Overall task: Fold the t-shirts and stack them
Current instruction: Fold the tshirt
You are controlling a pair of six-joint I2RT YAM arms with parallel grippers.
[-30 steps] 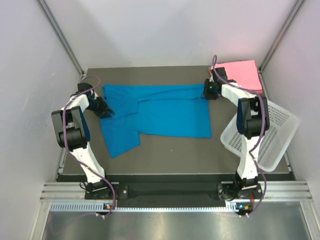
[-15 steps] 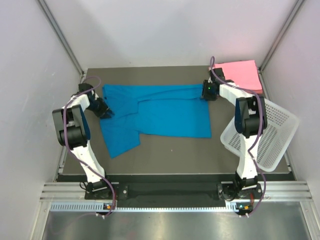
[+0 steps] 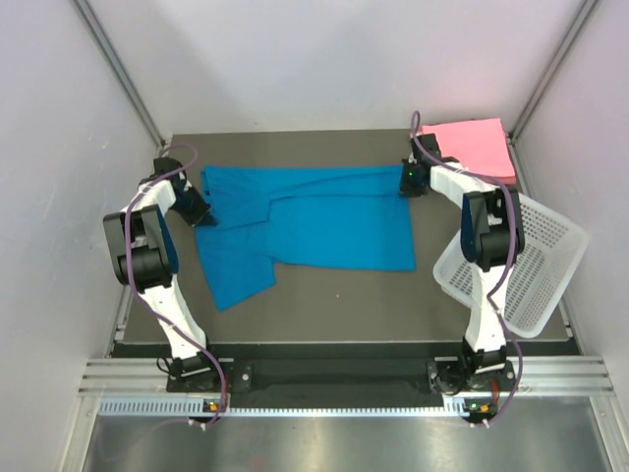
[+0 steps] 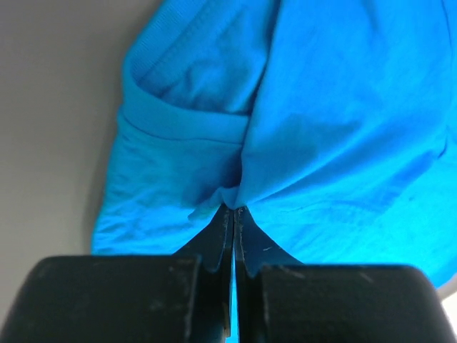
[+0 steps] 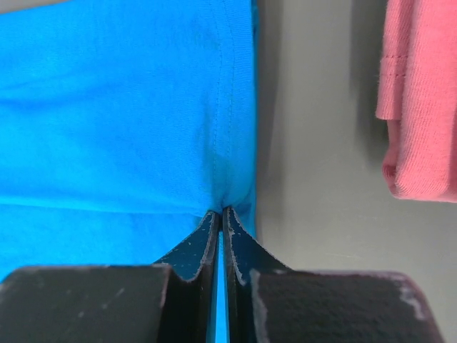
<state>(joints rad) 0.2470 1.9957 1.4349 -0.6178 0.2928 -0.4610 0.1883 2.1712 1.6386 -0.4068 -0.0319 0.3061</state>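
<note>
A bright blue t-shirt point(image 3: 305, 228) lies spread across the dark table, half folded lengthwise, one sleeve pointing to the front left. My left gripper point(image 3: 206, 218) is shut on the blue t-shirt point(image 4: 300, 128) at its left end near the collar; the cloth bunches at the fingertips point(image 4: 233, 209). At the back right corner of the shirt my right gripper point(image 3: 401, 183) is shut on the hem point(image 5: 235, 107), pinched between the fingertips point(image 5: 220, 211). Folded pink t-shirts point(image 3: 477, 146) lie stacked at the back right; their edge point(image 5: 421, 100) shows right of the right gripper.
A white perforated basket point(image 3: 526, 265) lies tilted over the table's right edge beside the right arm. White walls close the left, back and right sides. Bare dark table point(image 3: 344, 300) shows in front of the shirt.
Both grippers have shut on the blue t-shirt. The left gripper shifted slightly toward the back; the right gripper stayed at the back right corner.
</note>
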